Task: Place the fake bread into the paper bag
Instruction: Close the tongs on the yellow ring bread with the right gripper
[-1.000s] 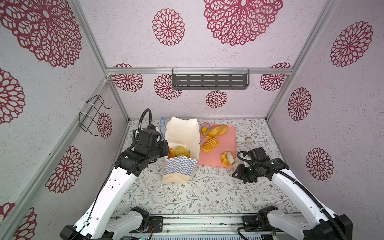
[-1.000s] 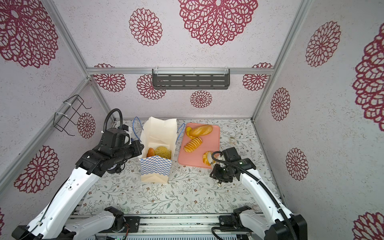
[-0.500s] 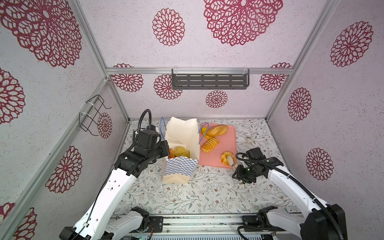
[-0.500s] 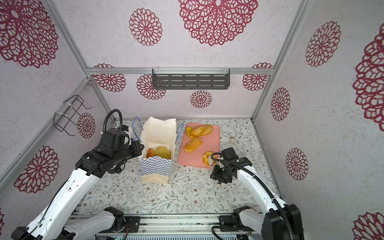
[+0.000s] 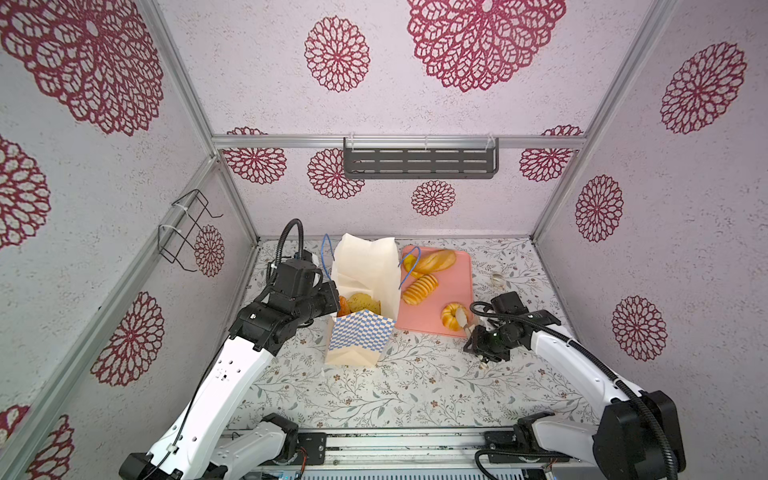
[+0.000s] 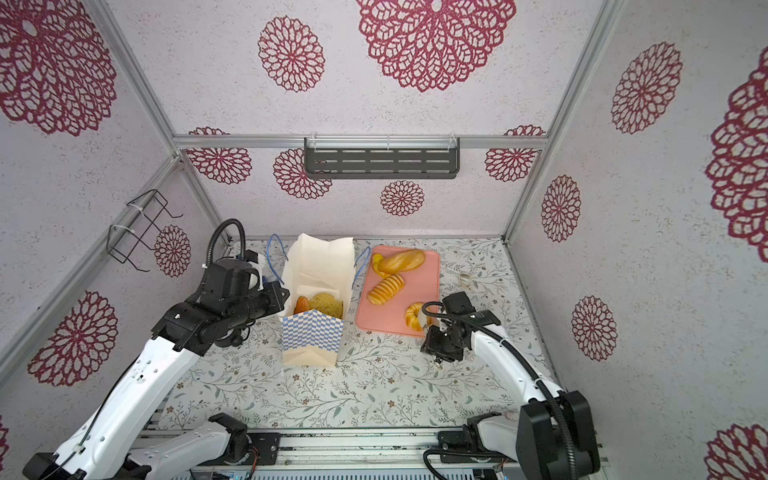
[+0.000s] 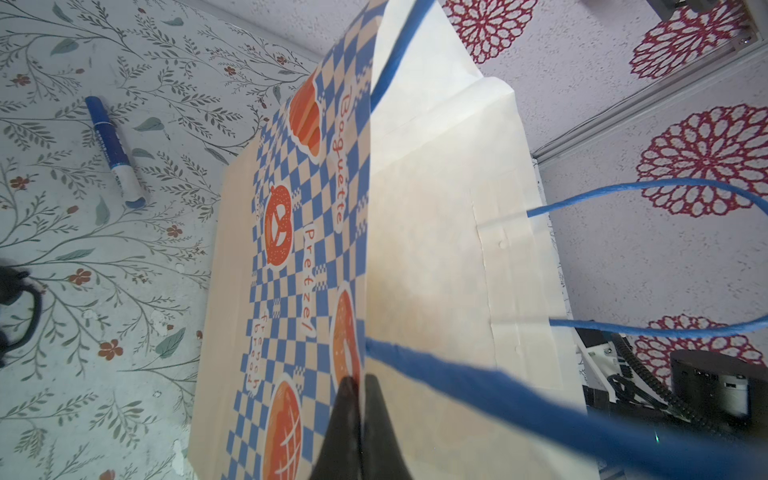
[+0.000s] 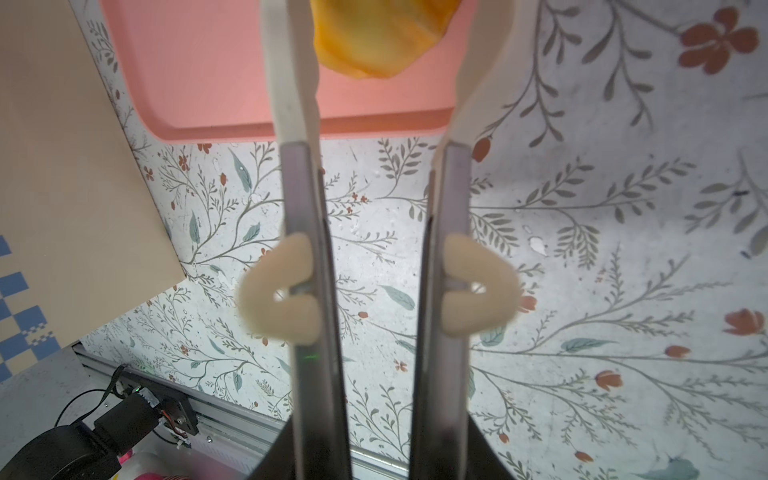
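The ring bun (image 5: 451,318), judged light, soft and slick, lies at the near right corner of the pink tray (image 5: 457,270) and has one side of its ring between the still open jaws of the right claw (image 8: 386,20). Left of it on the counter (image 5: 415,382), the paper bag (image 5: 359,336) is pinched at its left rim by the closed left claw (image 7: 357,399).

Left arm (image 5: 232,374) raised, left gripper (image 7: 359,386) pinched shut, right arm (image 5: 573,365) low, right gripper (image 5: 464,325) jaws narrowly apart
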